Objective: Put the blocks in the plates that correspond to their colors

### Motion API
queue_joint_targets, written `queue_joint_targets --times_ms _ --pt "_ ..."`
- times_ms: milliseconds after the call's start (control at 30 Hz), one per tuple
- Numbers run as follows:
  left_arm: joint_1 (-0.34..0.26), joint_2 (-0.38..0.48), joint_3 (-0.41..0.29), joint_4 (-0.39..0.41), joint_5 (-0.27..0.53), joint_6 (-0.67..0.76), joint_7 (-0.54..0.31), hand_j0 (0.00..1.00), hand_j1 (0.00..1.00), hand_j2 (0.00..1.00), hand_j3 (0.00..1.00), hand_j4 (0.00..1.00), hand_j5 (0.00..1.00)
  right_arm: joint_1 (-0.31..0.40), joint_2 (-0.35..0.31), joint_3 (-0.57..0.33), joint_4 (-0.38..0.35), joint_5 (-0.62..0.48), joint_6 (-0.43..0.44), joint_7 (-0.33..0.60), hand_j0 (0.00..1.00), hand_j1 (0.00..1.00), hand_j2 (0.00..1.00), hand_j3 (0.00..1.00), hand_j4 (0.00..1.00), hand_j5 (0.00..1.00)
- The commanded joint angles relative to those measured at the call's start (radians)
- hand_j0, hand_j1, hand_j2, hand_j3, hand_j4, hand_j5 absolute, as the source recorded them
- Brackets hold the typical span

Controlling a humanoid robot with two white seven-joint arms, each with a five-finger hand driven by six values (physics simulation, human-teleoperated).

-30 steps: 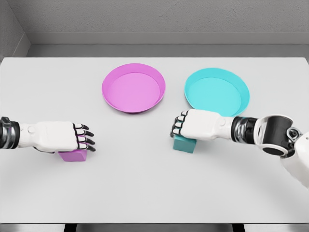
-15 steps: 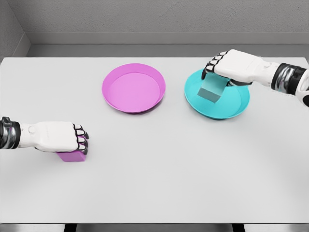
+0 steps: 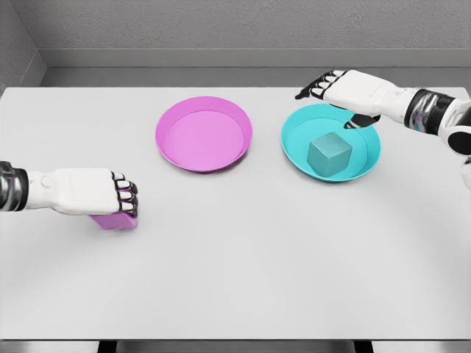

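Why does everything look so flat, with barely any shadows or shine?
Head view: soft, even simulator lighting; only faint shadows under the pink plate and teal plate. No glare on the white table; the teal block and both hands look sharp.

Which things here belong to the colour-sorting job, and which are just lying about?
Job:
- teal block, in teal plate
- pink block, held by left hand
- pink plate
- right hand, open above the teal plate

Lying about:
- nothing besides the table
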Motion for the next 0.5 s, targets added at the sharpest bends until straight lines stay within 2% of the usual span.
queue_joint_targets --times_ms 0,67,200,267,367,467 --pt "-0.002 -0.014 0.001 0.002 0.008 0.002 0.001 0.57 0.57 0.57 0.57 0.57 0.57 0.000 -0.005 -0.005 0.001 -0.005 0.003 -0.001 1.00 1.00 1.00 1.00 1.00 1.00" --pt "-0.026 -0.031 0.002 0.007 0.014 0.002 0.002 0.57 0.57 0.57 0.57 0.57 0.57 0.021 -0.007 -0.101 0.001 -0.005 0.003 -0.001 1.00 1.00 1.00 1.00 1.00 1.00" --pt "-0.084 -0.063 0.001 0.019 0.057 0.002 0.001 0.57 0.57 0.57 0.57 0.57 0.57 0.023 -0.056 -0.126 -0.005 -0.016 0.003 -0.001 1.00 1.00 1.00 1.00 1.00 1.00" --pt "-0.118 -0.134 -0.002 0.099 0.063 0.002 -0.001 0.57 0.57 0.57 0.57 0.57 0.57 0.043 -0.063 -0.157 -0.041 -0.016 0.003 -0.001 1.00 1.00 1.00 1.00 1.00 1.00" --pt "-0.178 -0.183 -0.002 0.177 0.112 0.002 -0.001 0.55 0.55 0.55 0.55 0.55 0.55 0.081 -0.062 -0.157 -0.099 -0.016 0.003 -0.001 1.00 1.00 1.00 1.00 1.00 1.00" --pt "-0.215 -0.269 -0.002 0.274 0.114 0.002 -0.002 0.55 0.55 0.55 0.55 0.55 0.55 0.098 -0.076 -0.158 -0.139 -0.018 0.003 -0.001 1.00 1.00 1.00 1.00 1.00 1.00"
